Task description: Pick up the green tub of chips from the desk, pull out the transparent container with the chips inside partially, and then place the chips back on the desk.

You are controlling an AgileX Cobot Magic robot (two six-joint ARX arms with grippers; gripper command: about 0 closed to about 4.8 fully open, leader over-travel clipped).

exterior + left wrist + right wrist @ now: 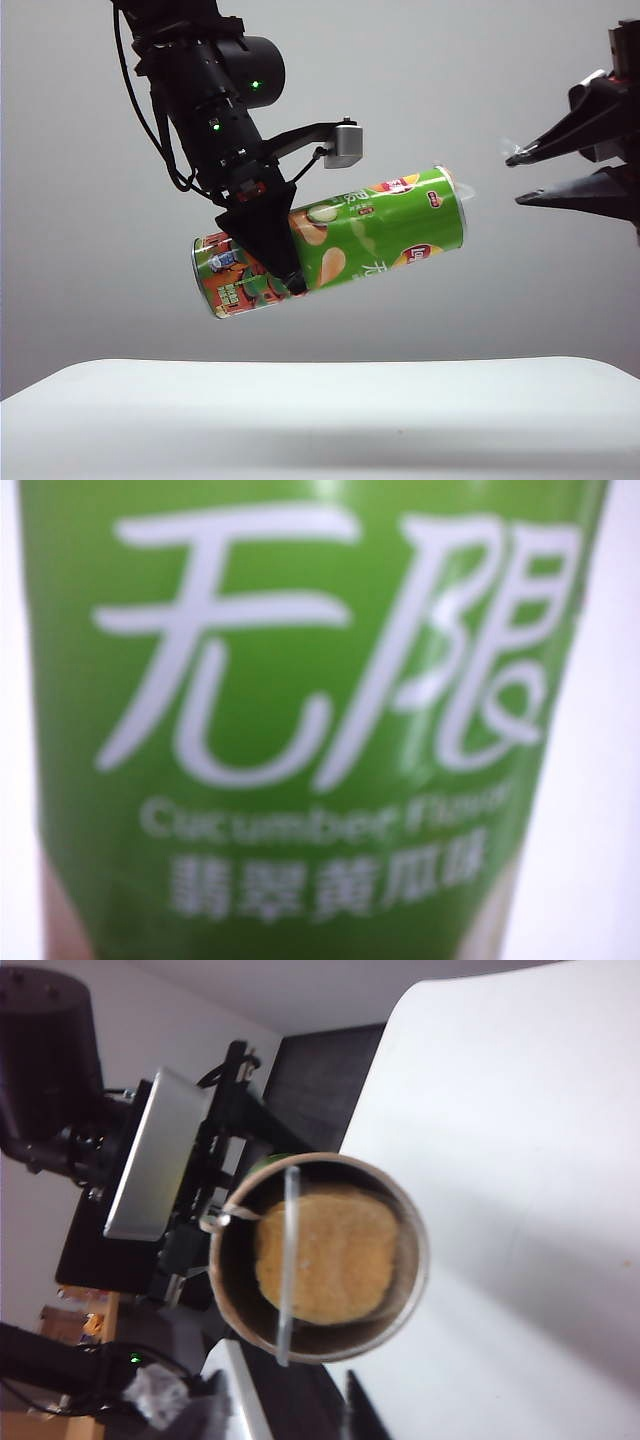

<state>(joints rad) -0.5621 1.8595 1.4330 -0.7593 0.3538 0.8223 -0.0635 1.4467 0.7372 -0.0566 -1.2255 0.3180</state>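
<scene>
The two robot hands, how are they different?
The left hand clamps the long green chip tub in the air, tilted; the right hand holds nothing. The left hand's jaws press the tub; the right hand's jaws gape open beside the tub's open end. Both are black, above the white desk.

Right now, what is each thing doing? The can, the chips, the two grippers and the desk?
Can: held up in the air, tilted, open end higher.
Chips: stacked inside the can.
Clear tray: barely sticking out.
Left gripper: clamped on the can.
Right gripper: open, beside the can's mouth, holding nothing.
Desk: bare.
</scene>
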